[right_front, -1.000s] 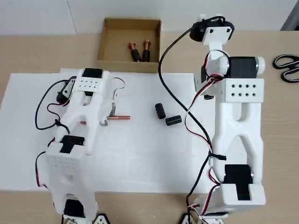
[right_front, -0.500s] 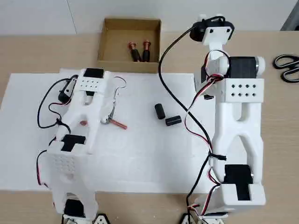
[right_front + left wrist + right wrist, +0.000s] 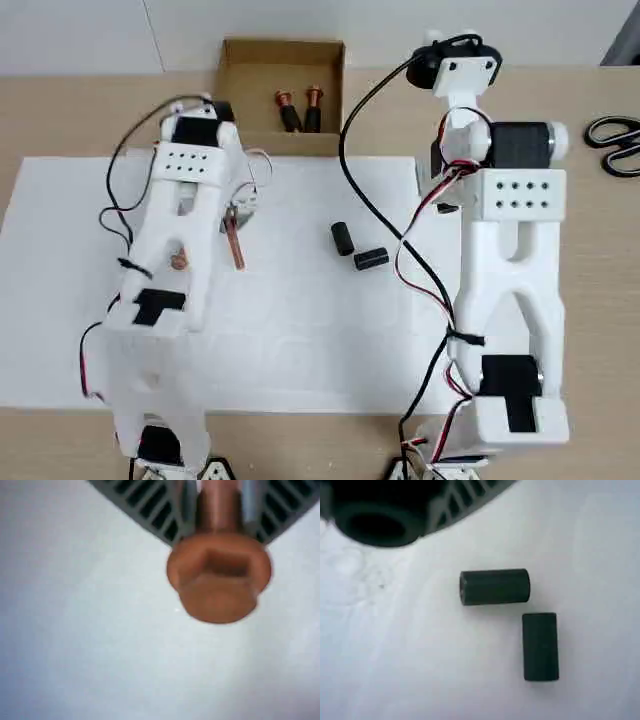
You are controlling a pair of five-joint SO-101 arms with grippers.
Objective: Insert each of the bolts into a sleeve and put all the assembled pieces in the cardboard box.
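Bolt (image 3: 218, 580) head-on in wrist view, left gripper (image 3: 218, 505) clamped on its shank, two sleeves (image 3: 494, 586) near right gripper (image 3: 443, 203), grip unclear

copper bolt (image 3: 218, 580), black sleeves (image 3: 494, 586), brown box (image 3: 245, 100)

The cardboard box (image 3: 275, 141) sits at the far side of the table (image 3: 60, 110), behind the sheet (image 3: 300, 330), with two assembled pieces (image 3: 289, 111) (image 3: 314, 108) side by side in it. Near the sheet's middle, two sleeves (image 3: 343, 237) (image 3: 371, 259) lie just beside each other. Left of them, the left gripper (image 3: 233, 222) holds a bolt (image 3: 236, 246). Scissors (image 3: 615, 143) lie on the table at far right.
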